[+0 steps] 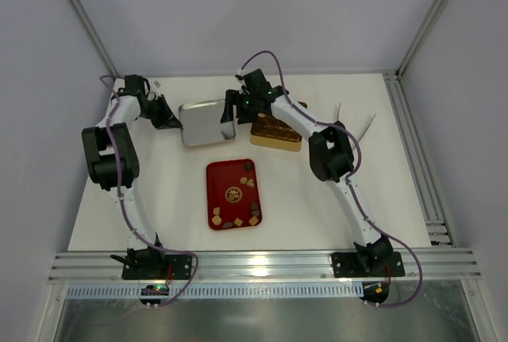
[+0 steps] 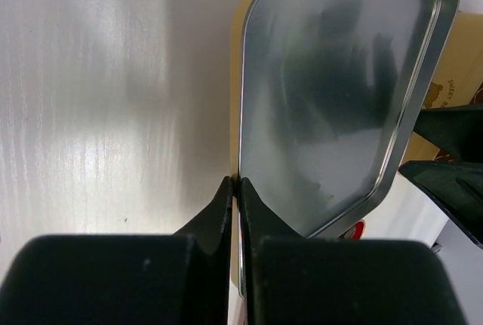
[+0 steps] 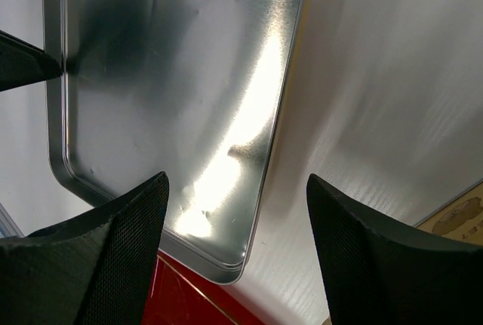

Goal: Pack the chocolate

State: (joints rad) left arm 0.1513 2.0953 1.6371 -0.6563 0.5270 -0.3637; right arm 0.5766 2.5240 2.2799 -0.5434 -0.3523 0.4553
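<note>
The chocolate (image 1: pixel 248 182) lies in the open gold tin; small dark and tan pieces are printed on a red tin (image 1: pixel 213 199) at the table's middle. Behind it, a silver tin lid (image 1: pixel 205 124) shows its shiny inner face. My left gripper (image 1: pixel 176 124) is shut on the lid's left rim; in the left wrist view the jaws (image 2: pixel 236 185) pinch that thin edge of the lid (image 2: pixel 332 99). My right gripper (image 1: pixel 230 116) stands open over the lid's right edge (image 3: pixel 236 182), with the rim between its fingers and touching neither. No chocolate is held.
A gold tin (image 1: pixel 276 132) with grid compartments stands right of the lid, under the right arm. Its lettered side shows in the left wrist view. The red tin's corner (image 3: pixel 173 295) peeks from below the lid. Metal rails edge the table's right side (image 1: pixel 417 159).
</note>
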